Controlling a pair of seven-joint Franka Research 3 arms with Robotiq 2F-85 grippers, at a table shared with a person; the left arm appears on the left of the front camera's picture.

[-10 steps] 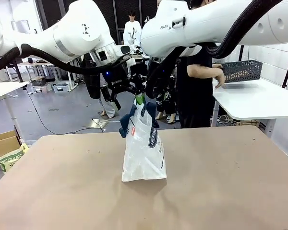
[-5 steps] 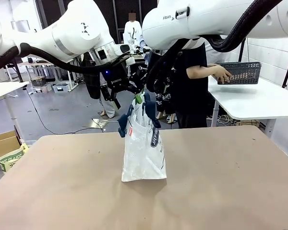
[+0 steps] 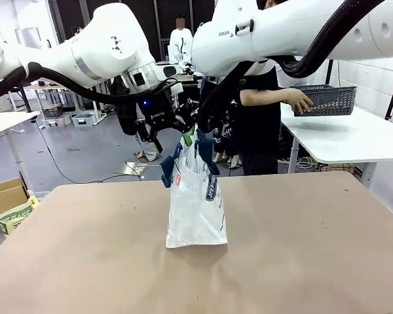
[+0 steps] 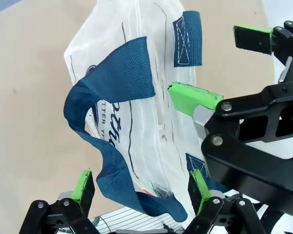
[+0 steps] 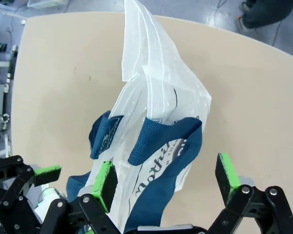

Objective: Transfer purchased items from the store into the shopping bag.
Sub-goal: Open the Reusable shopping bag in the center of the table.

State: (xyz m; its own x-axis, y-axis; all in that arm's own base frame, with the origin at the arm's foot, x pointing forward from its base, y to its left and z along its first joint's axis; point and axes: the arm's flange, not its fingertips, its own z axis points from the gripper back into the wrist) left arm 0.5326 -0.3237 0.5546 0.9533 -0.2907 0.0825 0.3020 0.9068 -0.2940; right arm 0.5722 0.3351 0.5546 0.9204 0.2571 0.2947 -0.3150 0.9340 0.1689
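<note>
Both left end effector (image 4: 140, 184) and right end effector (image 5: 167, 181) hang released above the shopping bag (image 3: 195, 209), next job's probably pinching its handles (image 4: 119, 78).

1. Right arm (image 3: 295, 29), front view, 12 o'clock: dark print "FRA…", the rest unreadable.
2. Shopping bag (image 5: 161, 109), right wrist view, 6 o'clock: navy script, roughly "moth…", partly behind a strap handle (image 5: 147, 141).
3. Same shopping bag, left wrist view, 9 o'clock: sideways navy capitals "TTER T", both ends cut off.
4. Oval logo (image 3: 211, 190) on the bag, front view, 6 o'clock: too small to read.
</note>
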